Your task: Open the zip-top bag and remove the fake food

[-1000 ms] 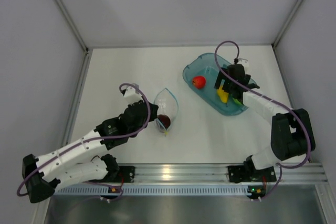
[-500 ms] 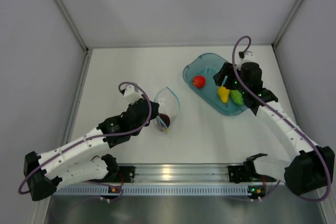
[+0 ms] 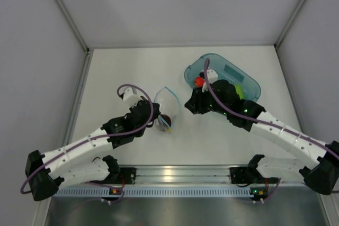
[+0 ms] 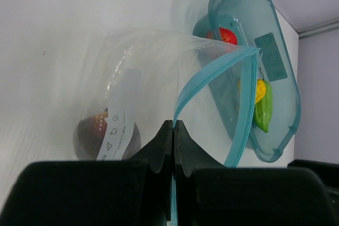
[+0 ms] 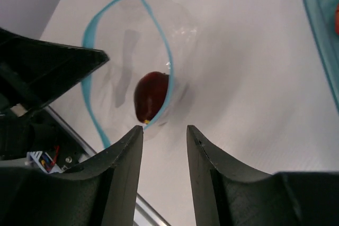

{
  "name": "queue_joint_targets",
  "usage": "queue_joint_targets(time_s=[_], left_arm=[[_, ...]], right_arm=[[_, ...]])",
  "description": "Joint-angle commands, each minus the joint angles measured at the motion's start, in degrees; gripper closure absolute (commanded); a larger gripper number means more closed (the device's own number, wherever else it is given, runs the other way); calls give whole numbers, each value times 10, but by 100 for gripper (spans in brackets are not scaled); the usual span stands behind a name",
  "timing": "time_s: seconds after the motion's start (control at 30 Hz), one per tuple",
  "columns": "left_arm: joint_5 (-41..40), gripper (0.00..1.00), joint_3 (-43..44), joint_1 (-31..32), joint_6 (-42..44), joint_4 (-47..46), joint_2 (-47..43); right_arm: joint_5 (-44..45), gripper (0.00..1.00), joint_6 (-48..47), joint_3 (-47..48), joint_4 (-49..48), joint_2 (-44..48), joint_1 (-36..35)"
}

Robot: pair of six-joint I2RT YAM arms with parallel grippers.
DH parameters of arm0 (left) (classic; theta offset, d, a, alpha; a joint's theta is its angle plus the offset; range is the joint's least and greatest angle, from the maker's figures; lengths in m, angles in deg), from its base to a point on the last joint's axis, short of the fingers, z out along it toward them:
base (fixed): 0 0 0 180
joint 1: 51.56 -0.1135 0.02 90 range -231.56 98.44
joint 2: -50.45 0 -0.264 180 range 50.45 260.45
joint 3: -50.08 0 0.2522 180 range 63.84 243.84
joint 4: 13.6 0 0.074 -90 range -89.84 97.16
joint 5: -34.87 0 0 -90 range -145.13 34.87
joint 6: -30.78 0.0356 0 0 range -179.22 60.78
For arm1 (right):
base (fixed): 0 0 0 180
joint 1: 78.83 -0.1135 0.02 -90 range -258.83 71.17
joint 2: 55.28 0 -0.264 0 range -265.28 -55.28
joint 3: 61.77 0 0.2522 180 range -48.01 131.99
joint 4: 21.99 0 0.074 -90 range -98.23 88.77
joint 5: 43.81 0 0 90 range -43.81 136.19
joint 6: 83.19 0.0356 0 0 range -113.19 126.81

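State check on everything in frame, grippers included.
zip-top bag: mouth open, standing on the table
left gripper: shut on the bag's zip strip
right gripper: jaws apart, empty, facing the bag
maroon piece: inside the bag
red piece: in the tray
yellow piece: in the tray
green piece: in the tray, against the yellow one
teal tray: upright on the table
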Motion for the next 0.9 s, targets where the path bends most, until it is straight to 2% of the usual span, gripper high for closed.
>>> queue_joint_targets(time_s=[0.0, 0.13, 0.23, 0.53, 0.87], left_arm=[[-16, 100, -16, -2, -48, -25, 3], [1, 100, -38, -2, -62, -58, 5], [7, 100, -49, -2, -87, -72, 9], [48, 100, -74, -1, -117, -115, 15], [58, 100, -105, 1, -139, -125, -48]], right_arm=[[76, 61, 22, 51, -22, -17, -62], [134, 67, 36, 79, -23, -62, -114], [156, 68, 48, 93, -36, -97, -129], [198, 71, 58, 172, -13, -234, -144], [215, 76, 98, 213, 11, -344, -144]])
